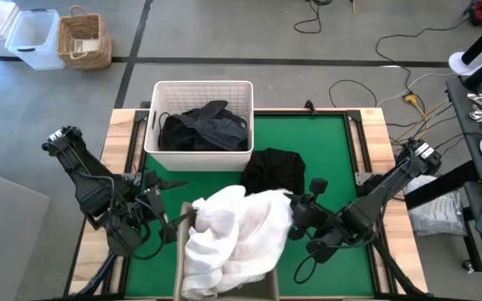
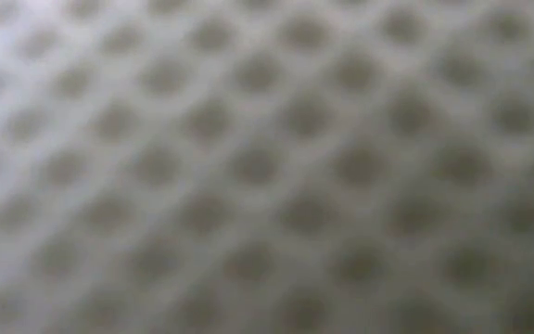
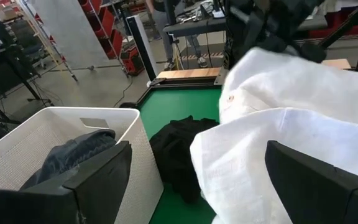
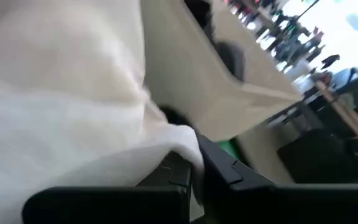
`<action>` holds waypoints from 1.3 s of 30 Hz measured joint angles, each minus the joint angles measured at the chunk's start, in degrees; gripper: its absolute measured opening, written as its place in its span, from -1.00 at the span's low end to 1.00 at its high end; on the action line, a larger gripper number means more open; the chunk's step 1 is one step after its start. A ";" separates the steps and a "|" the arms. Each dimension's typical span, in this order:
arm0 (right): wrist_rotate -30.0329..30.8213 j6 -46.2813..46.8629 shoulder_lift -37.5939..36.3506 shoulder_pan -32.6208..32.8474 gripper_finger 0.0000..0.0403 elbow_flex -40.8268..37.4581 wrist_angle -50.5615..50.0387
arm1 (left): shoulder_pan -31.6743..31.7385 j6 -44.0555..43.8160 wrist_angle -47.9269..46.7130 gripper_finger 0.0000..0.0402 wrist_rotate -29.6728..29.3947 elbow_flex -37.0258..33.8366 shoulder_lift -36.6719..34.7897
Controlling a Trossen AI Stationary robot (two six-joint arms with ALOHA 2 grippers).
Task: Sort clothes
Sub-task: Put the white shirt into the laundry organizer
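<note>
One limp, light white fabric garment [image 1: 233,230], lower centre, suits an edge pinch; right end effector [image 1: 301,219] is clamped on it, left end effector [image 1: 159,216] spread apart.

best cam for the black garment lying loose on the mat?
High view: the black garment shows whole on the green mat, between basket and white clothes. Left wrist shows it partly. Low view doesn't show it, right wrist view shows a bit of it.

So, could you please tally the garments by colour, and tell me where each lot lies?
White fabric garments: 1 heap at the mat's near edge; separate pieces cannot be told.
Black fabric garments on the green mat: 1.
Dark garments in the white plastic basket: 1 pile.
Total: 3 lots.
</note>
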 joint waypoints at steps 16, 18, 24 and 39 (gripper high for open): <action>0.45 -22.64 -1.43 -1.21 -0.94 17.86 3.99 | -0.02 0.00 -1.19 0.59 0.00 0.02 -0.25; -2.62 -26.30 -1.44 -1.96 -0.94 19.17 7.09 | -0.01 0.01 -1.21 0.59 0.00 0.02 -0.29; -14.47 -38.67 -1.44 -5.44 -0.94 20.54 22.02 | -0.02 1.77 -1.41 0.59 -0.16 0.02 -1.14; -42.58 -45.43 -1.32 -14.82 -0.94 27.44 36.01 | 0.00 3.45 -3.14 0.59 -0.16 0.02 -8.07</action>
